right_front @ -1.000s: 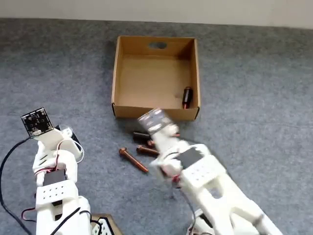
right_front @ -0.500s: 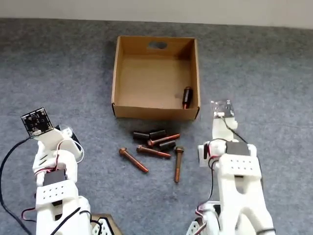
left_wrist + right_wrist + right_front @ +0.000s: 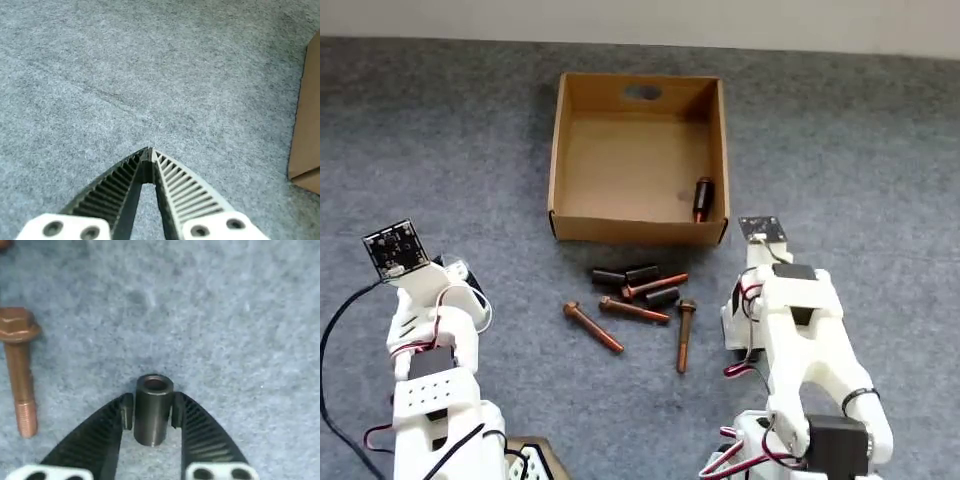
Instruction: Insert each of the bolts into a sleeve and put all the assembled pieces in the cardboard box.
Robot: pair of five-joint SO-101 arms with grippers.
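- Cardboard box [image 3: 556, 150]: open-topped, plain brown walls, at the far middle of the grey carpet [image 3: 860, 150]; oval hand-hole [image 3: 642, 93] in the far wall.
- Assembled piece [image 3: 702, 198]: lying inside the box, against the right wall near the front right corner.
- Camera board [image 3: 395, 248] on left arm [image 3: 430, 350]: dark square, markings too small to read.
- Second board [image 3: 762, 229] on right arm [image 3: 795, 330]: print likewise unreadable.
- Other loose sleeves, dark, three: left sleeve [image 3: 609, 277] and middle sleeve [image 3: 642, 272] end to end just in front of the box's front wall; lower sleeve [image 3: 662, 297] just beneath them.
- Bolts, copper-coloured, four: leftmost bolt [image 3: 593, 327] slanted, apart from the rest; middle bolt [image 3: 634, 309] beside the lower sleeve; upper bolt [image 3: 655, 286] between the sleeves; rightmost bolt [image 3: 684, 335], head toward the box, nearest the right arm.
- Right gripper [image 3: 152, 404]: fingers open around an upright sleeve [image 3: 152, 420], one on each side, not gripping it, open bore facing up toward the wrist camera; rightmost bolt [image 3: 20, 370] near but apart; sleeve touching carpet or lifted, cannot tell.
- Left gripper [image 3: 148, 152]: fingers closed tip to tip, gripping nothing, over bare carpet; box corner [image 3: 307, 125] near.
- Open room: wide carpet between left arm and box, and right of the box.
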